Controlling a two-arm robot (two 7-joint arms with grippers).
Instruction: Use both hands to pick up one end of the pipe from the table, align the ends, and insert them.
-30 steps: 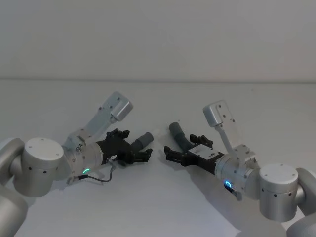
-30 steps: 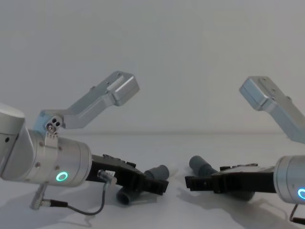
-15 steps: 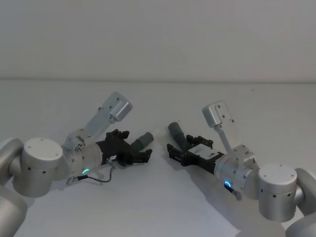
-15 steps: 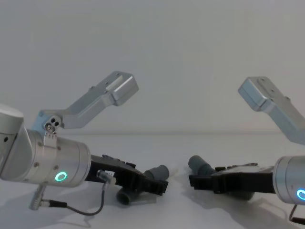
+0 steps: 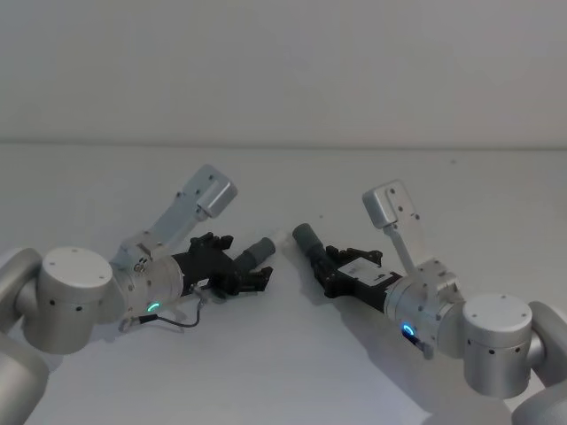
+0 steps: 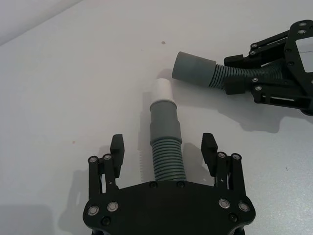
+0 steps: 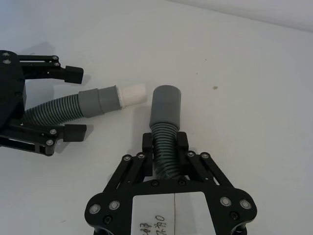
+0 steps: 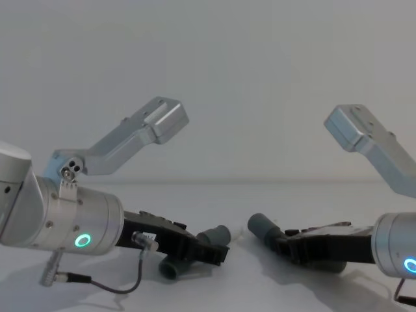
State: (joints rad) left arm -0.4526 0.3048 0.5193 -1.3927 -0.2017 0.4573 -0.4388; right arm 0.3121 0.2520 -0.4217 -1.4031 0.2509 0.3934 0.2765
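On the white table (image 5: 292,372), the left hose piece (image 6: 164,122) lies between the left gripper's (image 6: 163,145) spread fingers, its whitish tip (image 6: 161,90) aimed toward the right hose piece's (image 7: 165,110) sleeve (image 6: 194,69). The right gripper (image 7: 165,142) is clenched on that piece's ribs. The ends are near but apart, with bare table around them.

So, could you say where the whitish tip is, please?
The whitish tip lies just left of centre in the head view, ahead of the left gripper, beside the wide sleeve.

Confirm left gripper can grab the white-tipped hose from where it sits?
Likely yes: left gripper is open, fingers either side of the white-tipped hose on the table, nothing between them.
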